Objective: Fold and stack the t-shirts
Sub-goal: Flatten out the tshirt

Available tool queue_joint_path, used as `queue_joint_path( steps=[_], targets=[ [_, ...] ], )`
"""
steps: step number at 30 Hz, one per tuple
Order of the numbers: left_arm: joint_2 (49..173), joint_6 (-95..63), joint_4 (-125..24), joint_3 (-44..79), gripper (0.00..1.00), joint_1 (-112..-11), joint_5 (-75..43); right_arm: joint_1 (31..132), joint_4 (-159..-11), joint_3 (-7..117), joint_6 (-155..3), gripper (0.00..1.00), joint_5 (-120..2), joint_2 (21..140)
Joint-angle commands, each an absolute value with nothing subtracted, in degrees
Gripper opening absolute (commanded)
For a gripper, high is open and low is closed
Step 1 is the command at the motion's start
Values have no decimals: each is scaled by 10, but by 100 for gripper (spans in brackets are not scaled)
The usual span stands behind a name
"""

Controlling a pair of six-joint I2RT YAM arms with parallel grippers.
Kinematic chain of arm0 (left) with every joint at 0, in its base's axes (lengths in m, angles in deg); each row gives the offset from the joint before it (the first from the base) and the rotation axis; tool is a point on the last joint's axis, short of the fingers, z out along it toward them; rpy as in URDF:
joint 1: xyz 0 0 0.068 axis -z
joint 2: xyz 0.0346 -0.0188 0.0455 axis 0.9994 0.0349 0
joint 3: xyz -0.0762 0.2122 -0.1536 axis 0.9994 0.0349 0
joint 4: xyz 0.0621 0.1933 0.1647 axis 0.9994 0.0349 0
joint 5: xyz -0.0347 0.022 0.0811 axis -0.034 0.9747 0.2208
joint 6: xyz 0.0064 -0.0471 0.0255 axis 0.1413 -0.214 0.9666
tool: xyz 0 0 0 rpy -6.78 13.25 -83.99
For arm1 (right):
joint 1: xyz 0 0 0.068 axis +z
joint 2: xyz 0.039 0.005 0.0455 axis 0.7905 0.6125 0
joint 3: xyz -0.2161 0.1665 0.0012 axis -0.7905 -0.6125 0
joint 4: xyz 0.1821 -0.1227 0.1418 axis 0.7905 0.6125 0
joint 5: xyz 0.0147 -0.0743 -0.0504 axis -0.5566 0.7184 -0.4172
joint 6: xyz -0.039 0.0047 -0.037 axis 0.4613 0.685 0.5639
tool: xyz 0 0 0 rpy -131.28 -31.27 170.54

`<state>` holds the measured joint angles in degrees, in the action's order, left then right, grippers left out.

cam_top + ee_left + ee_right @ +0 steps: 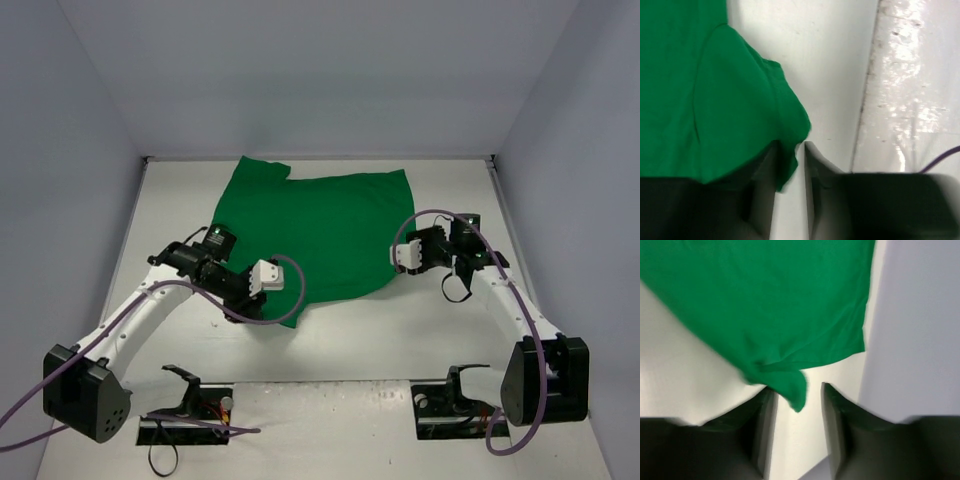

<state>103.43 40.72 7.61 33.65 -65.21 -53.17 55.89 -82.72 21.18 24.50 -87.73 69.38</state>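
As it lies spread, bright-green t-shirt, wrinkled, hem seemingly curled.

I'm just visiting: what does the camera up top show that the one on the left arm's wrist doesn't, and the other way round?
Only the top view shows the whole green t-shirt spread on the white table, the left arm and right arm, and the right gripper at the shirt's right edge. Only the left wrist view shows, close up, a shirt corner hanging between parted fingers, with bare table showing in the gap. Both show the shirt, the table and the left gripper.
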Motion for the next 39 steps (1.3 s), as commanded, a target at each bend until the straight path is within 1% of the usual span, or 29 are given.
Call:
queue_joint_path(
  steps=[1,2,3,4,5,7,9,10,11,12,13,14,15,16,17,20,22,25,30,32,37,39],
  targets=[
    [1050,473,154,311,52,-637,-513,555,-738,252,311,70,-850,693],
    [1054,482,168,308,63,-637,-509,555,-734,257,310,82,-842,694],
    [1055,494,180,306,72,-637,-507,554,-733,261,309,89,-838,691],
    [1053,509,187,305,78,-637,-505,554,-733,262,308,93,-838,687],
    [1045,521,188,306,80,-637,-504,553,-733,265,304,94,-841,681],
    [1018,548,188,307,82,-637,-511,553,-733,270,291,95,-853,669],
    [983,570,184,305,83,-640,-521,554,-733,284,264,92,-867,662],
    [975,547,171,301,83,-644,-525,553,-734,294,244,86,-875,663],
    [972,509,148,295,83,-651,-524,553,-734,305,221,77,-883,667],
    [975,460,111,288,83,-664,-513,553,-736,320,193,64,-891,675],
    [980,440,89,273,83,-679,-522,554,-736,331,170,56,-896,690],
    [992,417,77,261,81,-711,-536,554,-736,346,136,40,-898,709],
    [1009,385,59,250,77,-753,-548,553,-737,363,92,19,-896,730],
    [1024,344,17,233,73,-789,-550,553,-738,375,47,6,-891,747],
    [1055,260,-13,223,65,-800,-529,554,-738,395,22,2,-887,776],
    [1118,167,-67,184,56,-816,-452,573,-737,406,-24,0,-858,815],
    [1151,116,-89,182,51,-816,-374,594,-737,389,-10,0,-804,832],
    [1203,53,-105,183,49,-804,-289,615,-737,359,8,0,-767,866],
    [1236,-50,-126,188,49,-803,-199,637,-737,337,4,0,-731,890],
    [1239,-77,-135,193,49,-802,-193,645,-737,324,4,0,-724,891],
    [1269,-107,-138,197,49,-782,-161,665,-736,295,6,0,-659,937],
    [1294,-116,-133,193,49,-779,-128,666,-735,293,-2,0,-624,960]
  ],
)
